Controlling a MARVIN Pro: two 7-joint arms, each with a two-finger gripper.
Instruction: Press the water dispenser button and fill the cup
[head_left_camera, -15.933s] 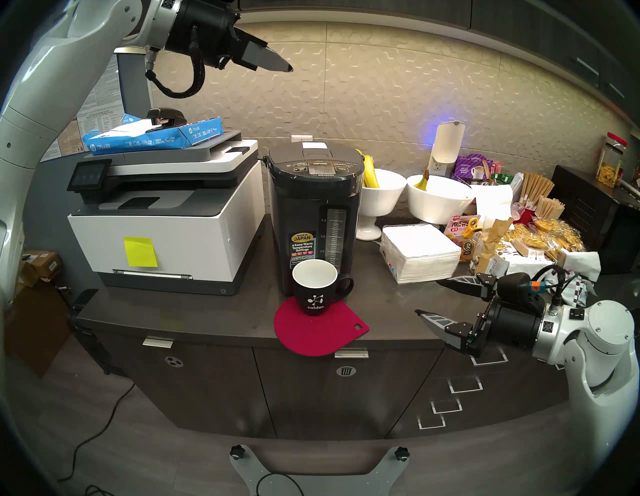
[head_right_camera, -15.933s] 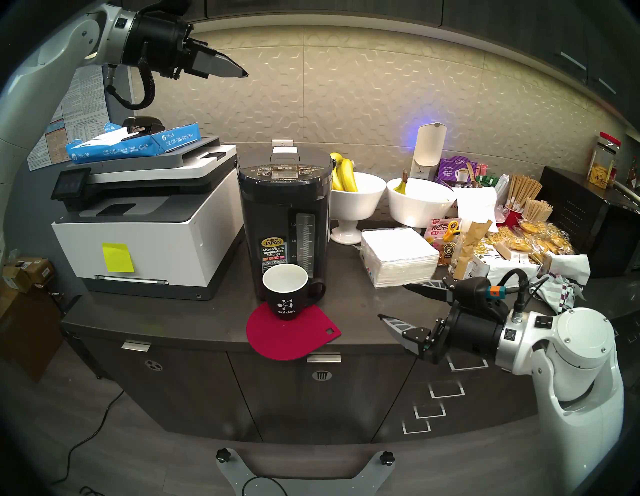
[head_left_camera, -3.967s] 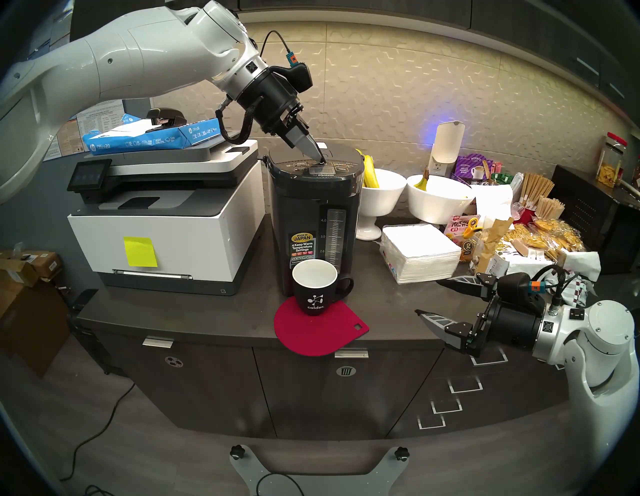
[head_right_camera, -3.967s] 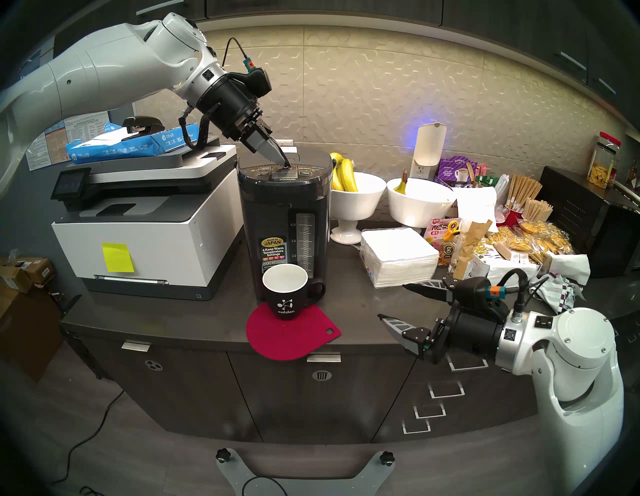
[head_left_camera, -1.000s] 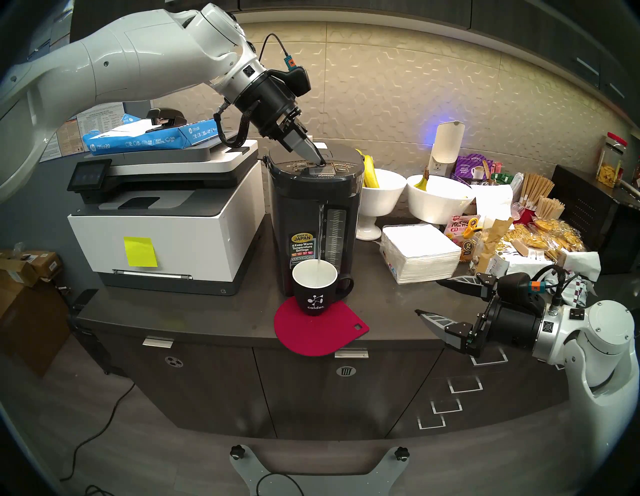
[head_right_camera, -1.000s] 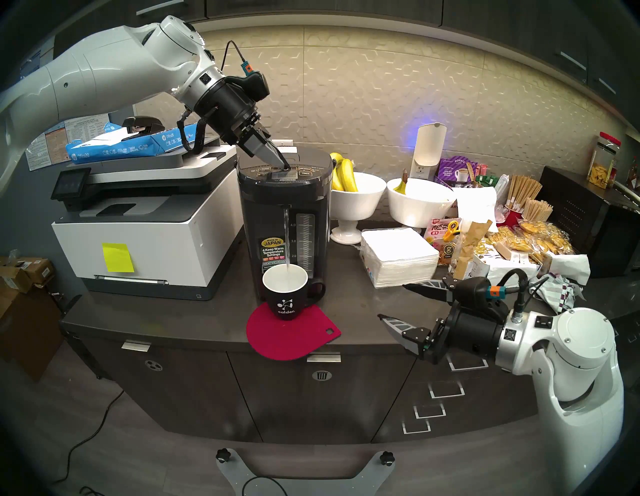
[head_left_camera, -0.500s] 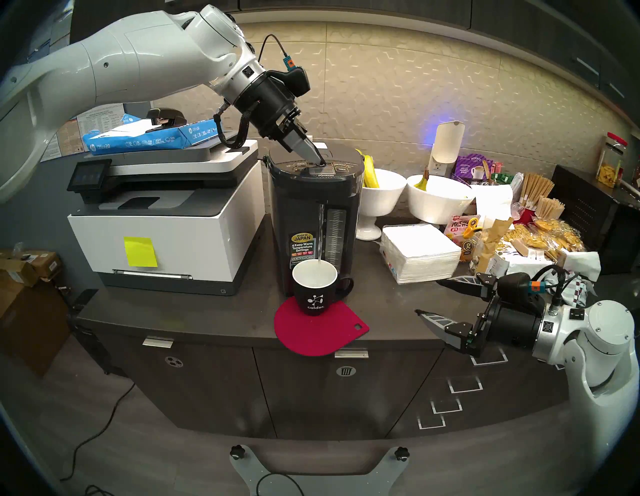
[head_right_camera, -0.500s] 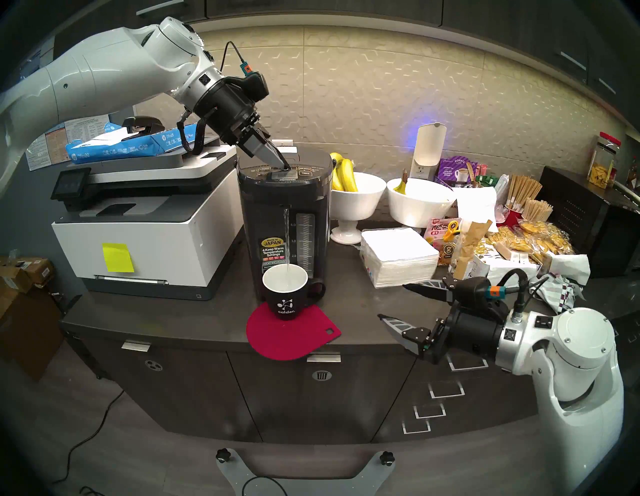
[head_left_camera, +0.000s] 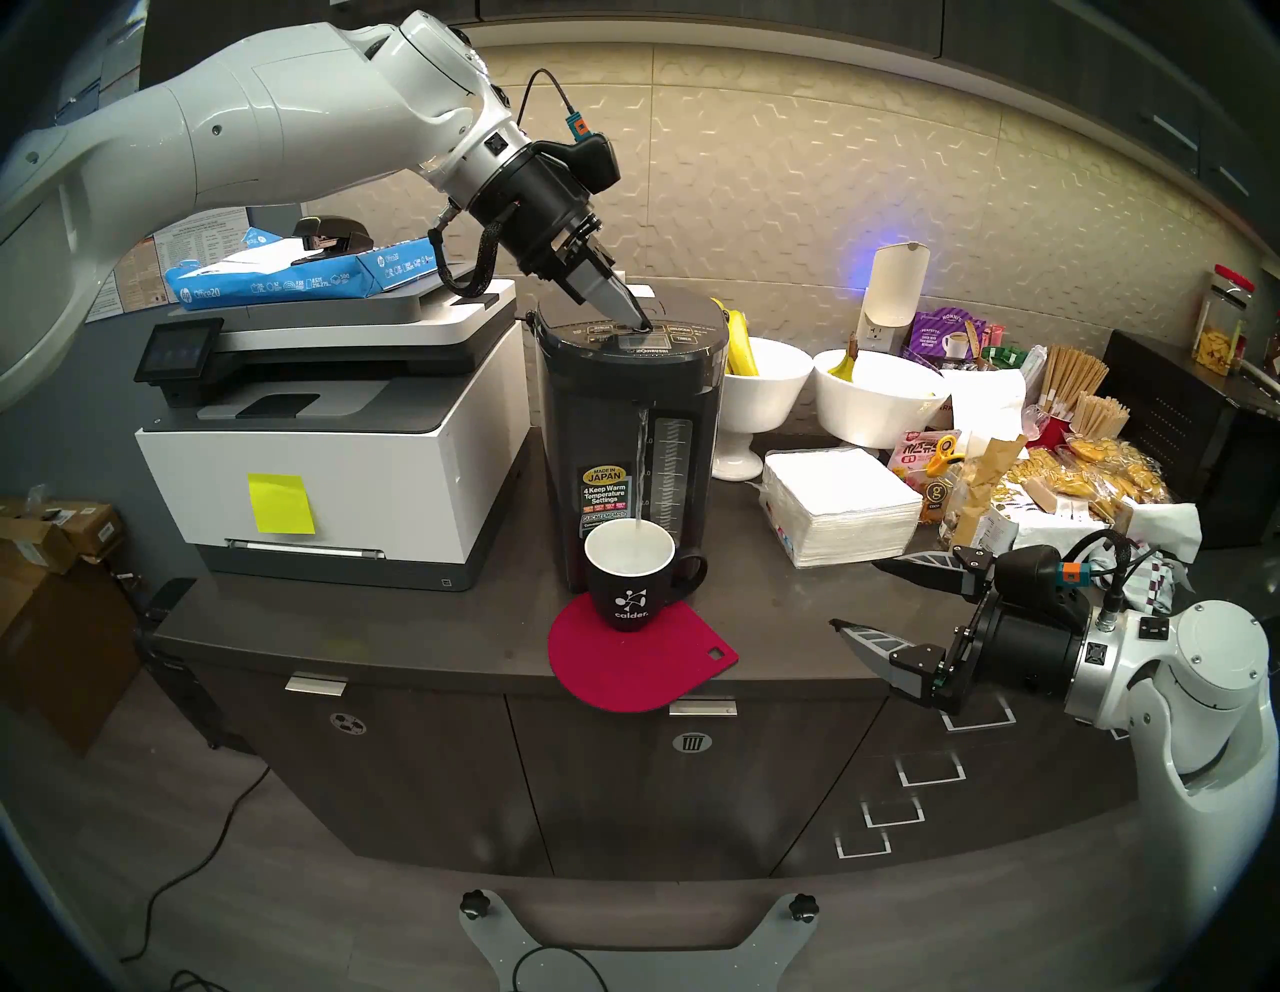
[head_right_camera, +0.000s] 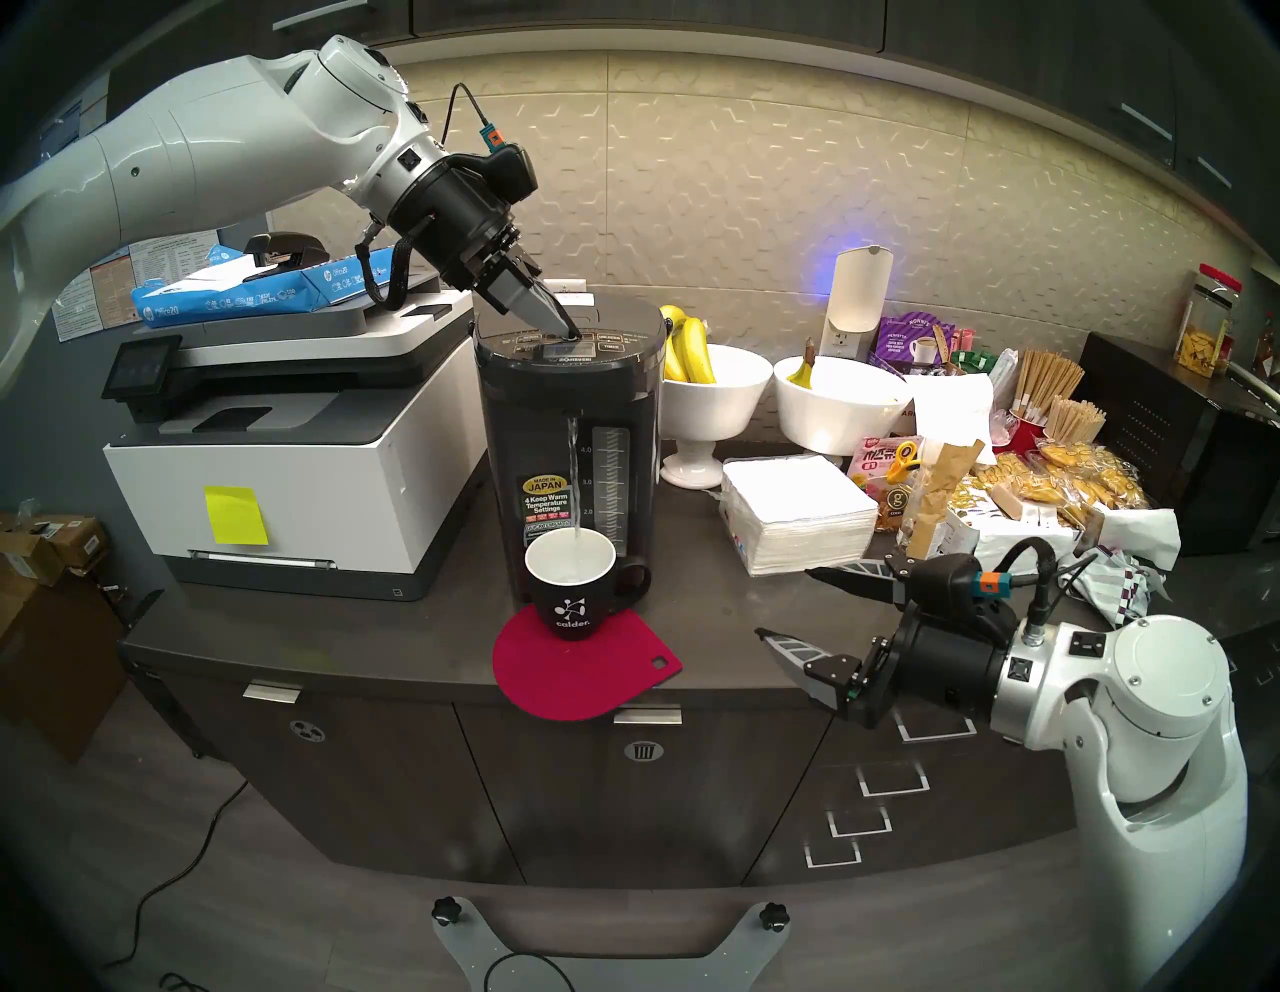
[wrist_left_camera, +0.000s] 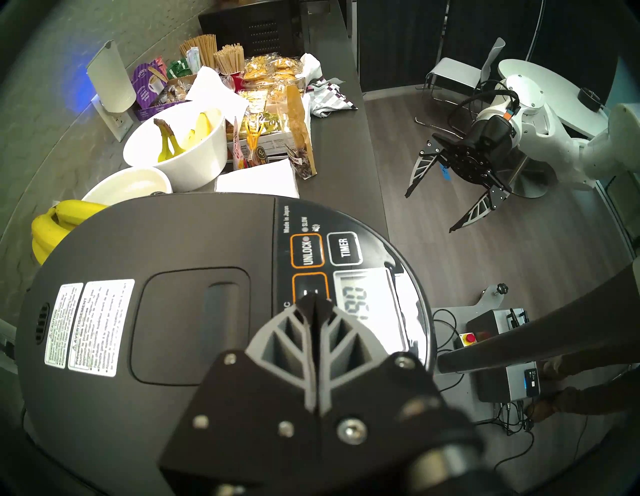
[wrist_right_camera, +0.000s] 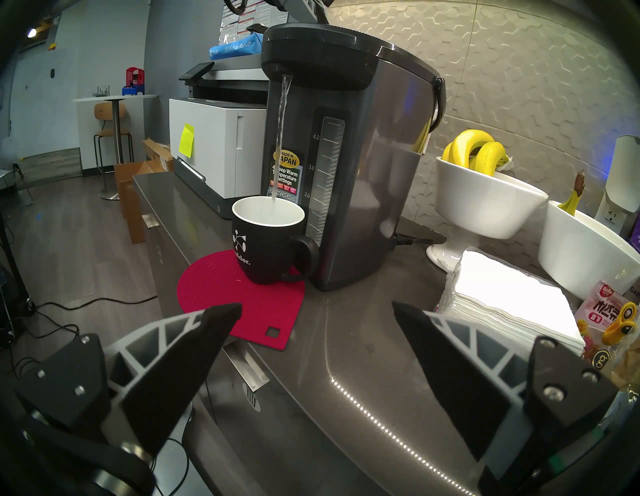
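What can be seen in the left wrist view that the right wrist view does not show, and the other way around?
Only the left wrist view shows the left gripper, jaws shut, its tip on the button beside UNLOCK.

Only the right wrist view shows the water stream falling into the cup on the red mat, with the right gripper's own open jaws below.

Both show the water dispenser, the bananas and the white bowls.

Water dispenser (wrist_right_camera: 363, 166): dark grey plastic, semi-gloss body, matt lid. Cup (wrist_right_camera: 266, 249): matt black ceramic, glossy white interior. Mat (wrist_right_camera: 221, 294): red, grid-textured rubber. Countertop (wrist_right_camera: 346, 346): smooth, glossy grey.
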